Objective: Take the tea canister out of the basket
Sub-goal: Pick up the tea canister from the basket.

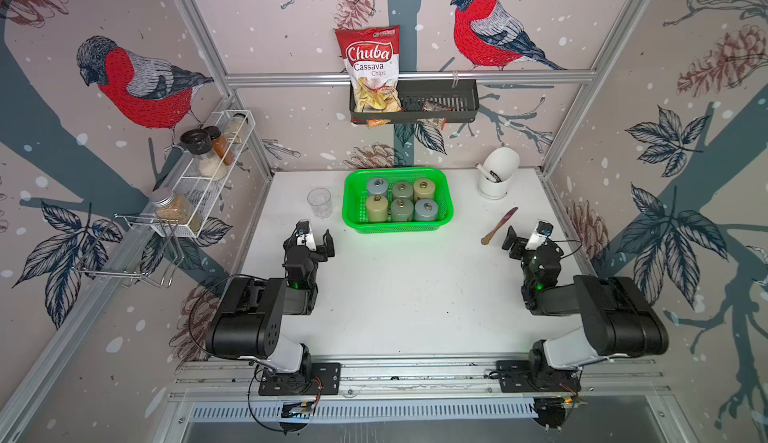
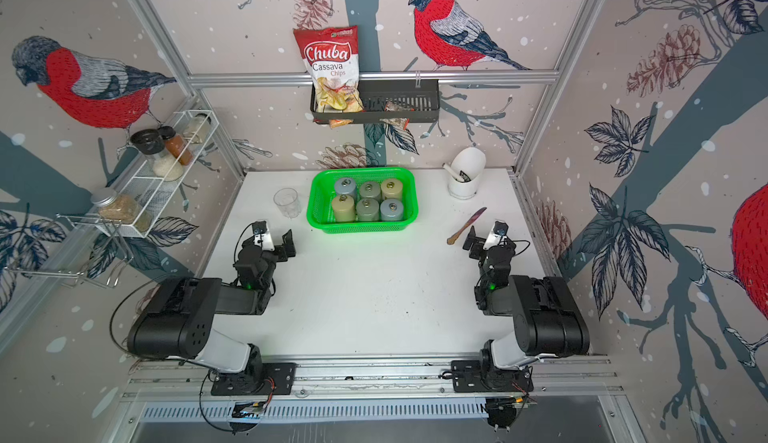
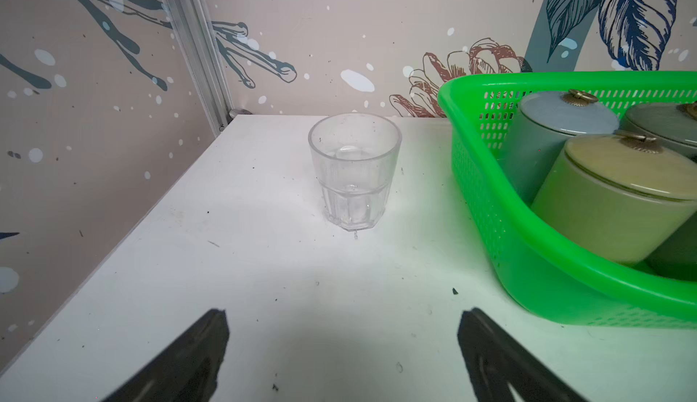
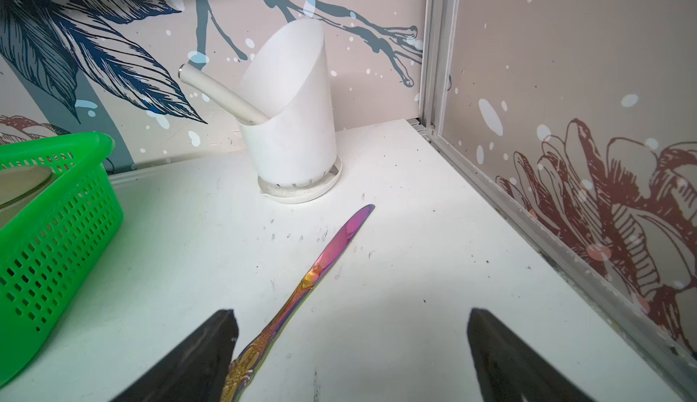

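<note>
The white table [image 1: 395, 295] carried the basket [image 1: 395, 227] toward its rear, with the basket's long axis running side to side, parallel with the back wall. Both arms stood on the robot's side of the basket, well apart from it. The left gripper [image 3: 343, 324] had its jaws spread wide and empty, short of the basket's left near corner. The right gripper [image 4: 352, 321] was likewise spread wide and empty, off the basket's right end.

Six tea canisters sat inside the basket in two close-packed rows of three. The task did not say which one was meant. The pale yellow canister [image 1: 377, 208] in the basket's left near corner appeared easiest for the left gripper. It stood upright, with its long axis vertical, the lid up and a brass ring knob [image 3: 639, 142] on top.

Recommended procedure for the reach:
- Rise above the basket rim, then descend straight along the canister's axis.
- Seat the fingers where room exists, probably between the canister and the basket wall and at the seam with its neighbour.
- Grip the body, not the knob, since the lid might lift off.
- Avoid the clear glass [image 1: 319, 202] just beside the basket's left end.
</note>
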`<state>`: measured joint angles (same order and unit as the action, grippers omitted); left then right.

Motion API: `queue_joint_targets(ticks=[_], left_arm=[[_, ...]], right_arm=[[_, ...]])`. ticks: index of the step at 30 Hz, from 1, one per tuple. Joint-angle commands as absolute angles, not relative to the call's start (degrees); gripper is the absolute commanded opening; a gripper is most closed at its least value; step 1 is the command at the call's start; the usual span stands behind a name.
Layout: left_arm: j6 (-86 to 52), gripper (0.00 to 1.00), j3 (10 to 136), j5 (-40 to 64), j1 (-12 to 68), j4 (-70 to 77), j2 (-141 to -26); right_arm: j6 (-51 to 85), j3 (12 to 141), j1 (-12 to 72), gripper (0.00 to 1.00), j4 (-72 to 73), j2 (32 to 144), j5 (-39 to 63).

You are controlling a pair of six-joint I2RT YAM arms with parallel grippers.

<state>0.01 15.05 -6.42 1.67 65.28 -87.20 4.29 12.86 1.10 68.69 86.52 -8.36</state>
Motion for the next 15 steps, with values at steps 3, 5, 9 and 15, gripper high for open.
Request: queue_joint_targets(ticks=[3, 5, 9, 15], left_arm=[[0.0, 0.99, 15.1, -6.4, 1.6, 67.2, -87.0], [0.0, 0.99, 15.1, -6.4, 1.7, 67.3, -87.0], [0.0, 0.99, 15.3, -6.4, 1.6, 67.2, -87.1], [-0.1, 0.99, 15.3, -6.3, 1.6, 67.1, -87.2]], right_arm=[[3.9, 13.0, 1.1, 1.00, 70.0, 86.4, -8.7], [3.9, 13.0, 1.1, 1.00, 70.0, 86.4, -8.7], [3.8, 13.0, 1.1, 1.00, 70.0, 86.4, -8.7], [4.4, 13.2, 0.2, 1.00, 69.7, 86.4, -6.8]])
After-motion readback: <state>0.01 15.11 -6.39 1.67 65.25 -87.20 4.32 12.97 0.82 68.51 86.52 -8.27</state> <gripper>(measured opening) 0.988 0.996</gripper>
